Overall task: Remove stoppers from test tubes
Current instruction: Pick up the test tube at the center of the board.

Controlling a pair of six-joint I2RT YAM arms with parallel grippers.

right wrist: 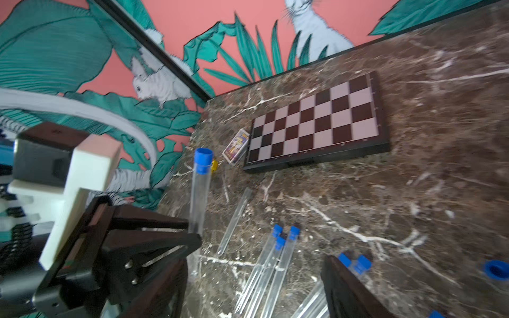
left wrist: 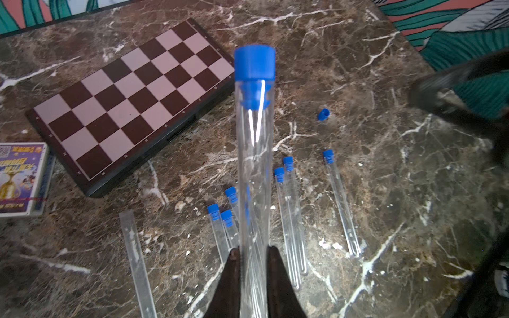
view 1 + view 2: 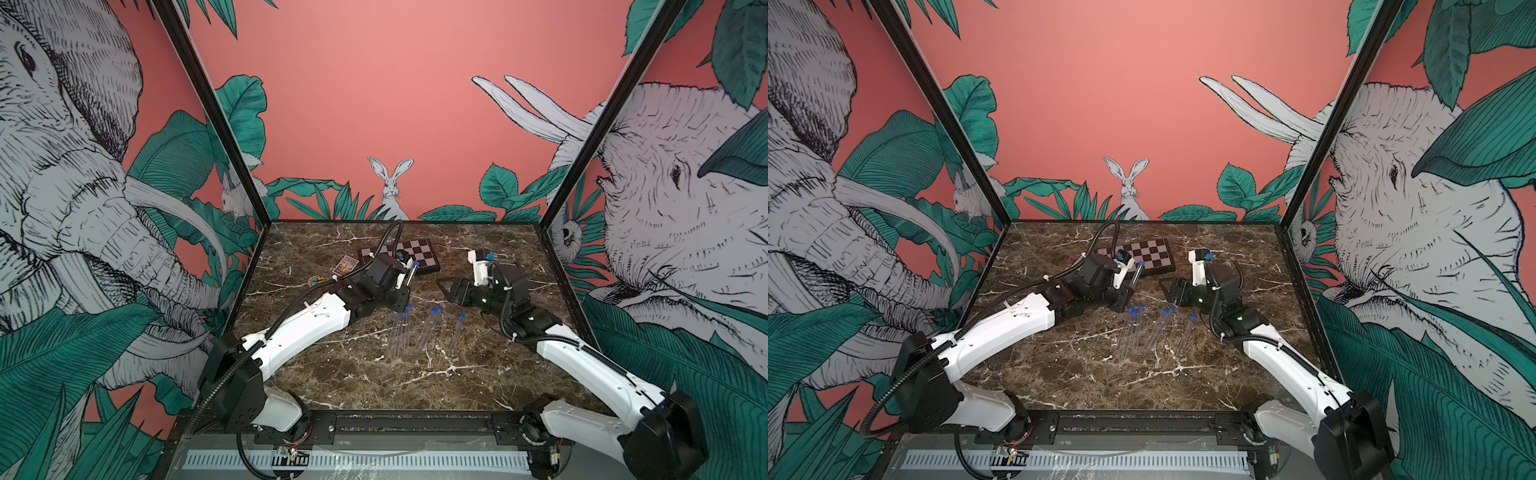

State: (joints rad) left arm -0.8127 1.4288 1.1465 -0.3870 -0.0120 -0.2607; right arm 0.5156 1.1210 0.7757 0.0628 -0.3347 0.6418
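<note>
My left gripper (image 2: pixel 253 250) is shut on the lower part of a clear test tube (image 2: pixel 254 170), held above the table, with a blue stopper (image 2: pixel 254 62) in its far end. In both top views this tube (image 3: pixel 411 273) (image 3: pixel 1136 274) points toward the chessboard. Several more stoppered test tubes (image 3: pixel 428 330) lie side by side mid-table, blue stoppers (image 3: pixel 436 310) toward the back. One bare tube (image 2: pixel 135 256) lies to their left. A loose stopper (image 2: pixel 323 114) rests on the marble. My right gripper (image 3: pixel 441 289) stands open and empty, to the right of the held tube, above the lying tubes (image 1: pixel 264 272).
A folded chessboard (image 3: pixel 417 254) lies at the back of the marble table (image 3: pixel 374 386). A card box (image 3: pixel 348 264) and a small yellow-and-blue toy (image 3: pixel 316 281) sit to its left. Printed walls close in the left, right and back sides.
</note>
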